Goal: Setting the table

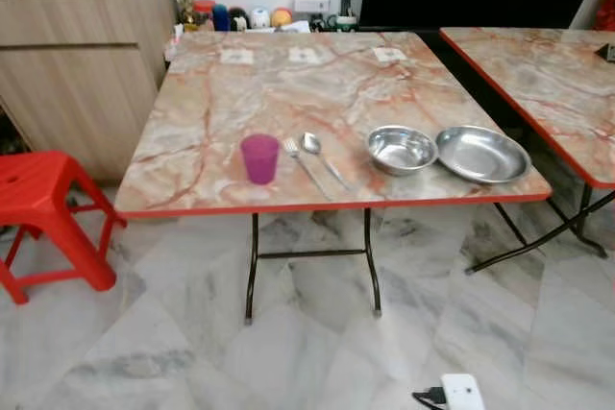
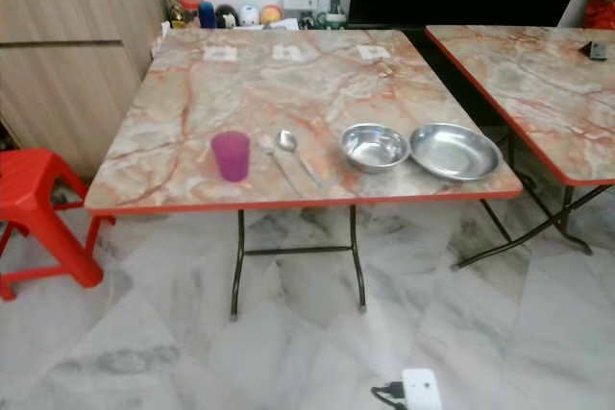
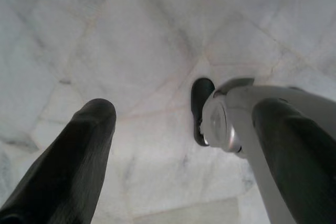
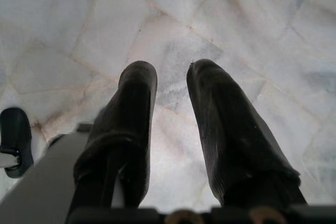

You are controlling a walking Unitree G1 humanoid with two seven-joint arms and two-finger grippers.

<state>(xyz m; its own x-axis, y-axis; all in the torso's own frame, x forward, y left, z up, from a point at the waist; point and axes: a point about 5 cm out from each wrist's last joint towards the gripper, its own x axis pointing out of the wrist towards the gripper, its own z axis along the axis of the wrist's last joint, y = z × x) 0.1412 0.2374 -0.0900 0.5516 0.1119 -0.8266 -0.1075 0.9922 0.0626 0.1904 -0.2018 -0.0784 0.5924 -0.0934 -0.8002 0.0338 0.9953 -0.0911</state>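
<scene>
While both arms hang low over the pale marble floor, the things for the table setting all sit along the near edge of the marbled, red-rimmed surface ahead. A second surface of the same pattern stands just to its right, with a gap between them. To the left stand a wooden cabinet and, lower down, a red plastic stool. Small ornaments line the wall behind the far edge.

On the near edge, from right to left: a wide, shallow steel plate; a smaller, deeper steel bowl touching or almost touching the plate's rim; a spoon and a fork lying side by side, handles pointing toward the near edge; and a purple cup standing upright just left of the fork.

The left gripper points down at the floor tiles; its fingers are spread wide, holding nothing and touching nothing, with one of the robot's feet seen between them. The right gripper also points at the floor; its fingers stand a narrow gap apart, not closed, with nothing between them.

A small white device with a dark cable lies on the floor below the table's right half.
</scene>
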